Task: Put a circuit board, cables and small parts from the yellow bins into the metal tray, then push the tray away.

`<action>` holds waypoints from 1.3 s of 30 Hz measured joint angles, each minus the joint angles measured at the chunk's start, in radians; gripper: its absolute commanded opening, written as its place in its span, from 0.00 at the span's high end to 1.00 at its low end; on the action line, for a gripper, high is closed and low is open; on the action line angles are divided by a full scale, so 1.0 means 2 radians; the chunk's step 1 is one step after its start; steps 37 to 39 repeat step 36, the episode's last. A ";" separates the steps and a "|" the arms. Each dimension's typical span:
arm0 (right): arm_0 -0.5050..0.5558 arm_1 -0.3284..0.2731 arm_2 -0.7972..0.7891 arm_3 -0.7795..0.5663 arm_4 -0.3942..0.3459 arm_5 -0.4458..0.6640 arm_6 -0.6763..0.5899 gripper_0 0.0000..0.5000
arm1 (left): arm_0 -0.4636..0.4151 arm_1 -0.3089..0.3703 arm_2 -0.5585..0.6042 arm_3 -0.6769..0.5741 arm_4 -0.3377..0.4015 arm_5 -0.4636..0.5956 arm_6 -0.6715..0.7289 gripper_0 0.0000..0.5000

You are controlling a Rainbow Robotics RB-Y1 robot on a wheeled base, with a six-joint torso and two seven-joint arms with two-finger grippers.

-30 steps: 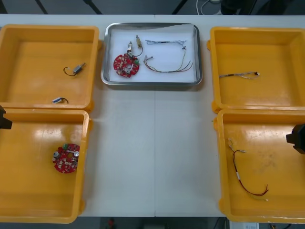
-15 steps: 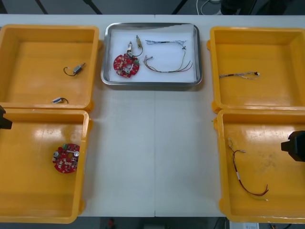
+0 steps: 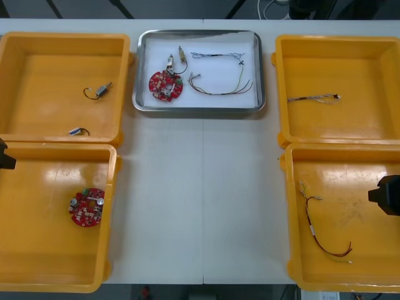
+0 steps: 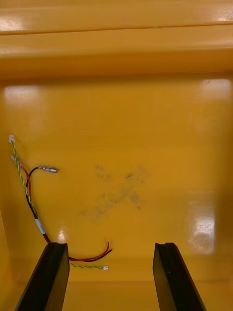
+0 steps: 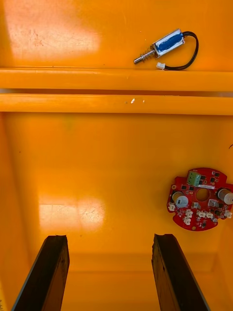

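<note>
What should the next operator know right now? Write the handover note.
Left gripper: fingers open, empty, over the near left bin, near a spare board.
Right gripper: fingers open, empty, over the near right bin, by a red and yellow cable.
Tray, far middle: holds a circuit board, cables, a small part.
Done: loading, it seems. Left: perhaps one more push.

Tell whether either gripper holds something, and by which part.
Nothing is held. The right gripper stands open beside a red and yellow cable, the left gripper open near a circuit board.
</note>
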 measured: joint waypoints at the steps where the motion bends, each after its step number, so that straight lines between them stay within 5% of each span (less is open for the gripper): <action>1: 0.000 0.000 0.000 0.000 0.000 0.000 0.000 0.00 | 0.000 0.000 0.000 0.000 0.000 0.000 0.000 0.00; 39: 0.000 0.000 0.000 0.000 0.000 0.000 0.000 0.00 | 0.000 0.000 0.000 0.000 0.000 0.000 0.000 0.00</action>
